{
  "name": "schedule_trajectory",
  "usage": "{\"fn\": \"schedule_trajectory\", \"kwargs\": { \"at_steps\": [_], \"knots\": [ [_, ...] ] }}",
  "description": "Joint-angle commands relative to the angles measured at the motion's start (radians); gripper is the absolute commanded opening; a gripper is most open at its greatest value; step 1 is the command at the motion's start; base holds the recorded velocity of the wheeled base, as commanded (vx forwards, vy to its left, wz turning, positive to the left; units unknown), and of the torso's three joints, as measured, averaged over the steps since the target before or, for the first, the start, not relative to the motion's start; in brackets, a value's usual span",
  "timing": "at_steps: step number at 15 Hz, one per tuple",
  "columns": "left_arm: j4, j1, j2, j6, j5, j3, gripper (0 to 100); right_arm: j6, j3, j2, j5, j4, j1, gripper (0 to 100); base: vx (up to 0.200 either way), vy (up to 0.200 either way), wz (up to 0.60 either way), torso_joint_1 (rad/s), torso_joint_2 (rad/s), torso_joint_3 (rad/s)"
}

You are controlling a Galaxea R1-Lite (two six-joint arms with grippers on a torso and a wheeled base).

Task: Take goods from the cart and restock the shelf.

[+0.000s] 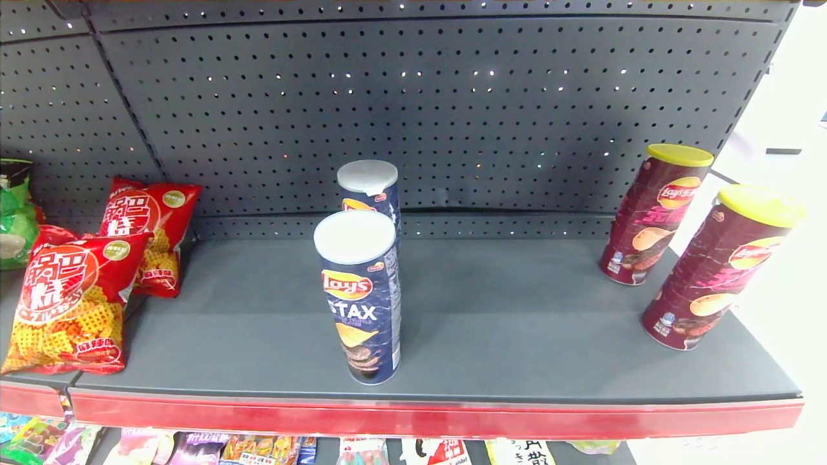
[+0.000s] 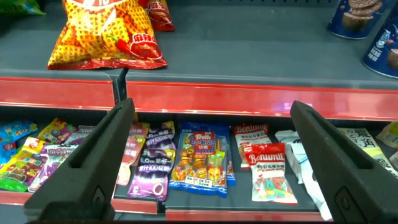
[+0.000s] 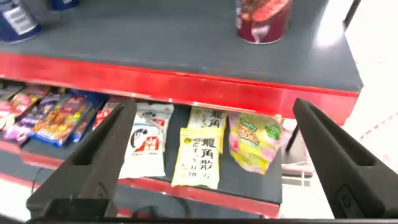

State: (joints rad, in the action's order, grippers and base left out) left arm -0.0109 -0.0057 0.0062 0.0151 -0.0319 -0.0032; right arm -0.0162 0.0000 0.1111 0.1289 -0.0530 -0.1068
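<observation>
The grey shelf (image 1: 517, 336) carries its stock in three groups. At the far left a green bag (image 1: 14, 219) sits at the edge. Just beside it are two red snack bags, the front red bag (image 1: 68, 303) lying near the red lip and the rear red bag (image 1: 148, 226) leaning by the pegboard back.

In the middle stand two dark blue chip cans with grey lids, both upright. The front blue can (image 1: 360, 297) is near the lip, and the rear blue can (image 1: 369, 187) is close behind it against the back wall.

Well apart to the right are two maroon chip cans with yellow lids. The rear maroon can (image 1: 652, 216) is nearer the back, and the front maroon can (image 1: 717, 271) is close to the shelf's right end.

Below, the lower shelf (image 2: 186, 205) holds rows of flat sweet packets (image 2: 200, 158).

The left tool (image 2: 211, 106) hangs in front of the red lip, spread wide and holding nothing. The right tool (image 3: 214, 102) hangs likewise under the maroon cans, also spread wide with nothing between its fingers.
</observation>
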Motion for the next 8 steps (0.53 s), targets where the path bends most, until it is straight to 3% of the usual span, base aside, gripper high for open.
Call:
{"fn": "schedule_trajectory", "kwargs": {
  "at_steps": [1, 3, 8],
  "knots": [
    [0.0, 0.0, 0.001, 0.0, 0.0, 0.0, 100, -0.002, 0.0, -0.013, -0.002, -0.001, -0.004, 100, 0.0, 0.0, 0.0, 0.0, 0.0, 0.0],
    [0.0, 0.0, 0.001, 0.0, 0.0, 0.0, 100, 0.002, 0.0, -0.013, 0.003, -0.002, 0.001, 100, 0.0, 0.0, 0.0, 0.0, 0.0, 0.0],
    [0.0, 0.0, 0.001, 0.0, 0.0, 0.0, 100, 0.005, 0.0, -0.064, 0.005, -0.002, 0.133, 100, 0.0, 0.0, 0.0, 0.0, 0.0, 0.0]
  ]
}}
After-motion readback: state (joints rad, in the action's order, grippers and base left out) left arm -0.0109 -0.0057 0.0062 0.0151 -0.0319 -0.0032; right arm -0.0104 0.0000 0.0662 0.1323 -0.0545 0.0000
